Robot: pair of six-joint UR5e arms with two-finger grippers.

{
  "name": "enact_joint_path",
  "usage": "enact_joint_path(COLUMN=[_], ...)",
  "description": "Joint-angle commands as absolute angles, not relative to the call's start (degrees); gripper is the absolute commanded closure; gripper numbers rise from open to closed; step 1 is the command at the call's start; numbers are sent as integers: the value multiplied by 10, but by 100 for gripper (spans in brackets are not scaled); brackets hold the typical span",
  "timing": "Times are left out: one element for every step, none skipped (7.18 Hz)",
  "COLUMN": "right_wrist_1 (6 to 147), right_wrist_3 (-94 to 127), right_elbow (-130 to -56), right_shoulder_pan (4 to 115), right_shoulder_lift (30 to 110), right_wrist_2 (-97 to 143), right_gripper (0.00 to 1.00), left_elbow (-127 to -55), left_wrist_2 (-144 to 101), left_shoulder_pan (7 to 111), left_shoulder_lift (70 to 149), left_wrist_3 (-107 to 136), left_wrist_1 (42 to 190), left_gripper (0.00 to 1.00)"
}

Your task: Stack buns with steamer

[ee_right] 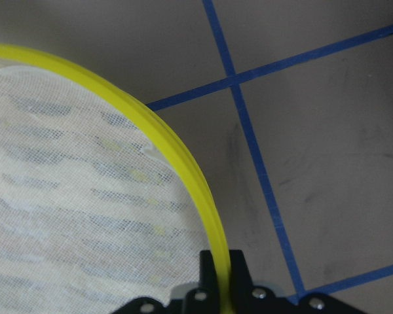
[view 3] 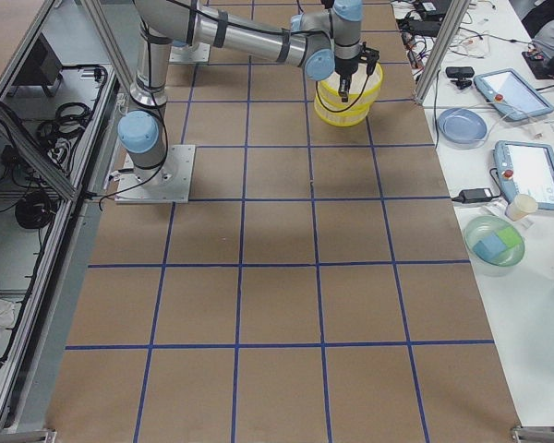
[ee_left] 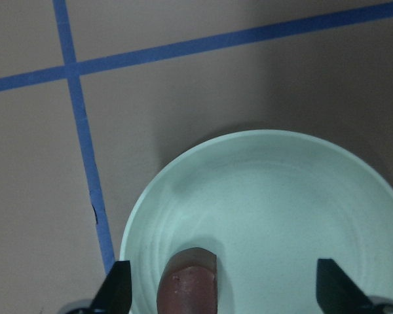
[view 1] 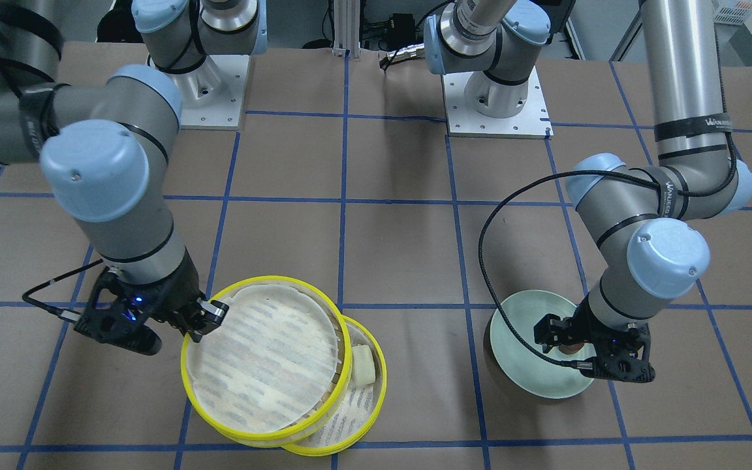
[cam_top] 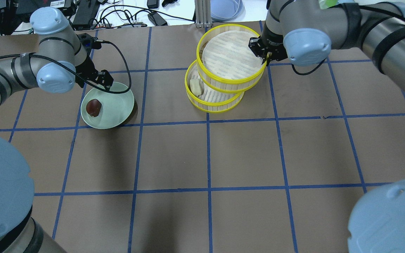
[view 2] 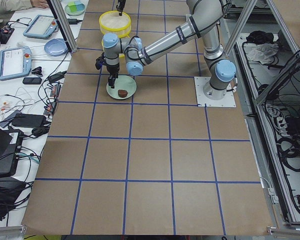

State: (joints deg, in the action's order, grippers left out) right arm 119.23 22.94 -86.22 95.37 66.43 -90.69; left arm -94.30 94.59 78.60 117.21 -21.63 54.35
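Note:
My right gripper (cam_top: pixel 264 52) is shut on the yellow rim (ee_right: pixel 183 163) of the upper steamer tier (cam_top: pixel 229 58), whose liner carries nothing. The tier sits offset over the lower tier (cam_top: pixel 216 100), leaving one side uncovered. There the pale cream bun (cam_top: pixel 195 86) lies, also seen in the front view (view 1: pixel 363 364). The dark reddish-brown bun (cam_top: pixel 94 107) lies on the pale green plate (cam_top: pixel 116 105). My left gripper (cam_top: pixel 104 82) is open and hovers over the plate. In the left wrist view the bun (ee_left: pixel 188 284) shows between its fingers (ee_left: pixel 114 297), nearer the left one.
The brown table carries a blue tape grid. Both arm bases (view 1: pixel 497 98) stand at the robot's side. Cables, tablets and a blue bowl (cam_top: pixel 225 7) lie beyond the table's far edge. The left wrist's cable (view 1: pixel 490 261) loops beside the plate.

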Motion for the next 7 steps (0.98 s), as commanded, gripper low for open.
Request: enact_joint_path(right_wrist_1=[1205,1206,1207,1208,1208,1212,1214], right_wrist_3=[249,251,258,268,270,280,293], right_elbow=[-864,-871,-882,-885,-885,-885,-885], right_shoulder_pan=[969,972,973,975,975,978,980], right_shoulder_lift=[643,643,642,642,641,642,640], right_wrist_2=[-923,-918,-919,-918,-918,-916,-916], right_gripper=[100,100,100,100,100,100,100], left_elbow=[-970,-970,-971,-971,-971,-971,-970], left_wrist_2=[955,956,956,955,955,955,955], left_shoulder_pan=[774,773,772,772,772,772,772], left_shoulder_lift=[1175,1182,1188,1195,1201,1205,1206], left_wrist_3=[-250,-270,-281,-282,-286,-287,-287], left_wrist_1=[541,544,546,547,548,555,557], left_gripper=[0,0,0,3,24,35,63])
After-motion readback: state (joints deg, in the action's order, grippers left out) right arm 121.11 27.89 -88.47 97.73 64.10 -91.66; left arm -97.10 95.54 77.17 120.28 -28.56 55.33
